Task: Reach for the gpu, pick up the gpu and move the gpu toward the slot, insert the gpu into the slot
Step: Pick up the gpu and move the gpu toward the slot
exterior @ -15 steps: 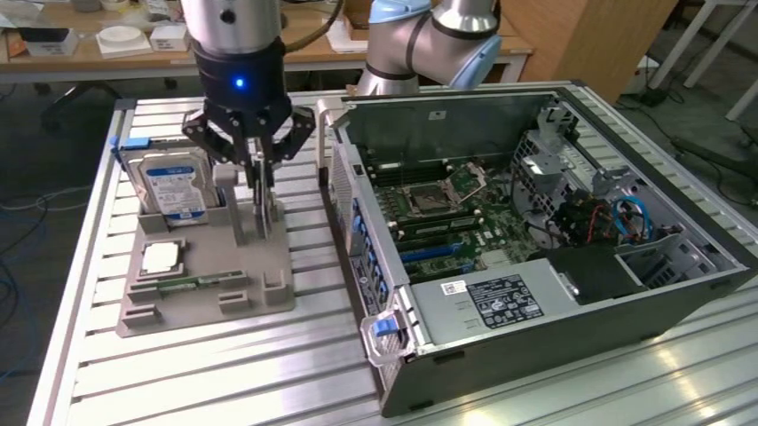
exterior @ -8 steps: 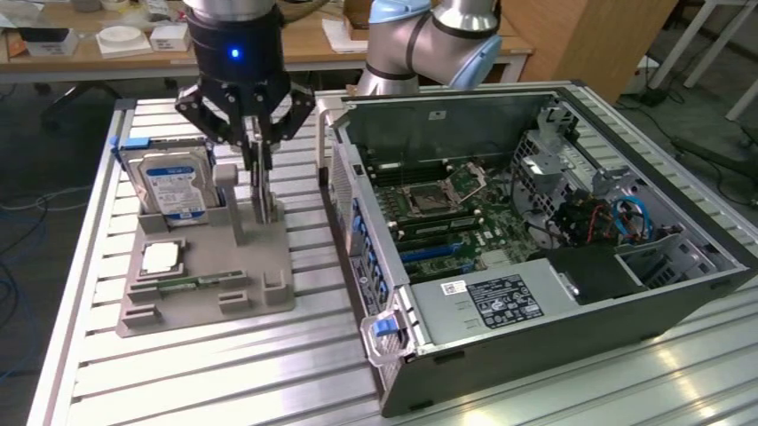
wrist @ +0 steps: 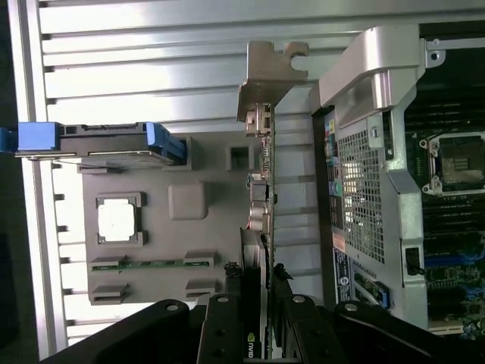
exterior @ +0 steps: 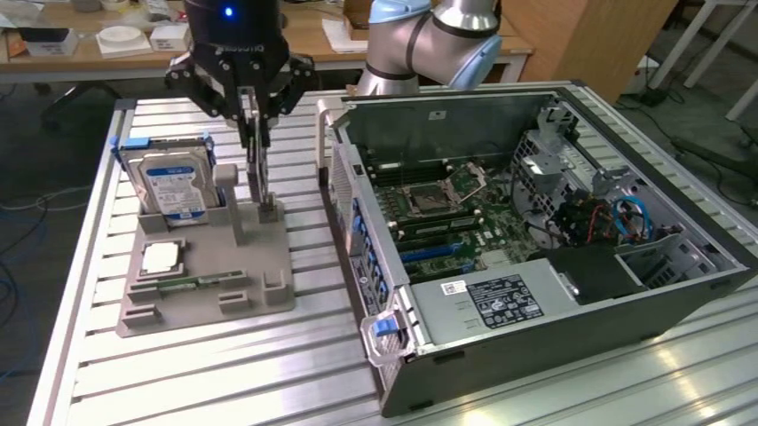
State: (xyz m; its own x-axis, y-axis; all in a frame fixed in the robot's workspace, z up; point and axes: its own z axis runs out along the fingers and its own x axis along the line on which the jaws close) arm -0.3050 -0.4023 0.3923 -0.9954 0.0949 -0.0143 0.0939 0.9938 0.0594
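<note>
In the exterior view the gripper point(exterior: 254, 114) hangs at about 11 o'clock in the picture, over a gray holder point(exterior: 263, 266) on the slatted table point(exterior: 201, 373). Its jaws are partly closed and clamp the top of the gpu point(exterior: 259, 169), one finger on each face. The gpu stands upright on edge, its lower end down at the holder's back part; whether it is still seated there or just clear of it, I cannot tell.

The wrist view looks down the card: the gripper point(wrist: 256, 284) pinches the gpu point(wrist: 260, 197) edge-on, with its pale bracket point(wrist: 267, 76) at the far end, beside the case wall.

A hard drive point(exterior: 176, 182) stands in the holder at 9 o'clock from the gpu, close beside it. The open case point(exterior: 569, 293) lies at 3 o'clock from the holder, just apart from it. Inside, on the green motherboard point(exterior: 462, 213), the blue slot point(exterior: 432, 252) lies at about 4 o'clock from the gpu, well apart from it, with nothing in it.
</note>
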